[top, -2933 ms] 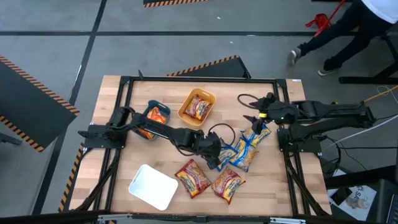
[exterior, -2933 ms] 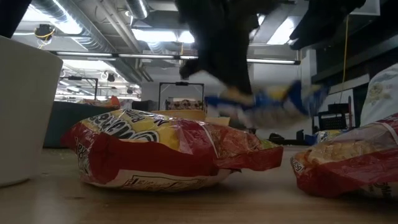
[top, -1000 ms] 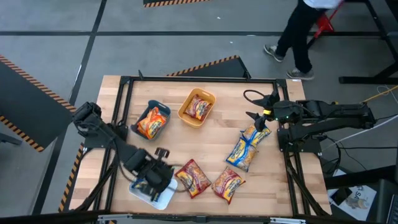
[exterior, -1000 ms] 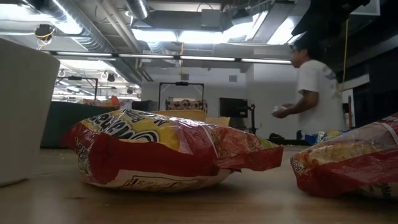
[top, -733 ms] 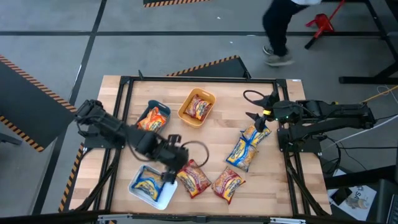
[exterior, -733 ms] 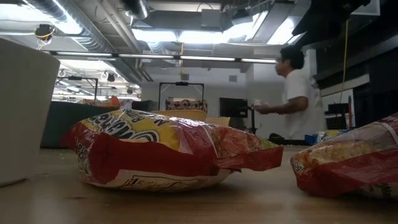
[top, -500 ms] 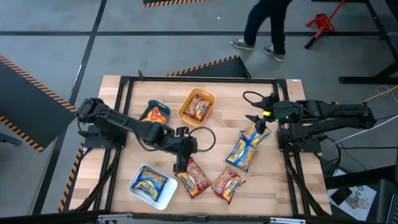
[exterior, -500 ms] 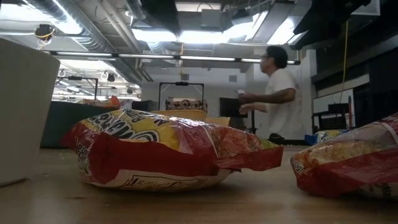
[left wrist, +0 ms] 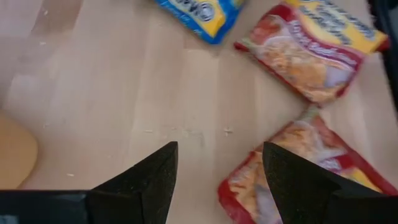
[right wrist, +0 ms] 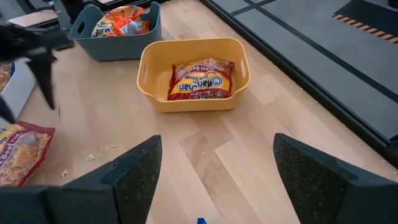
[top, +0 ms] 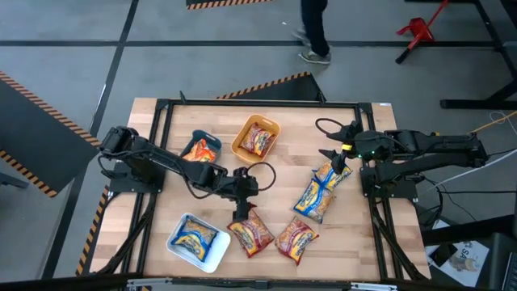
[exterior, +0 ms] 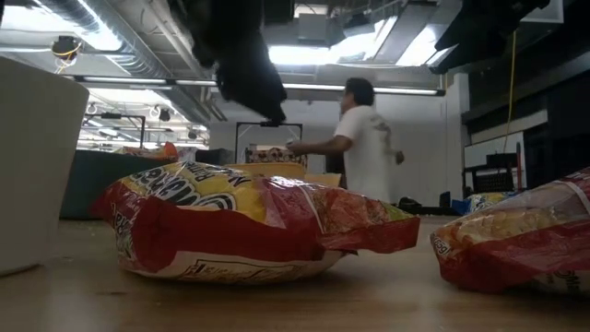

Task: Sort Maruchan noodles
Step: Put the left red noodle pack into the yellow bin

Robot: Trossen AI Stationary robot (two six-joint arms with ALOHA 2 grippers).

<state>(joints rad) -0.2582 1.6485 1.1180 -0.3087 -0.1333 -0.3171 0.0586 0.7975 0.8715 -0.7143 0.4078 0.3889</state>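
Note:
My left gripper hangs open over the table's middle, empty, just above and beside a red Maruchan noodle packet. A second red packet lies to its right. Two blue-and-yellow packets lie flat near my right gripper, which waits open and empty at the right. One blue-and-yellow packet lies in the white tray. The orange tray holds a red packet; the teal tray holds an orange one.
The black frame rails run around the table top. Bare wood lies between the trays and the packets. In the low view the red packet and the white tray's wall stand close. A person walks beyond the table's far edge.
My left gripper has let go of a blue-and-yellow packet, which now lies in the white tray, and has swung from over that tray toward the table's right, ending above the left red packet. The person behind the table has walked leftward.

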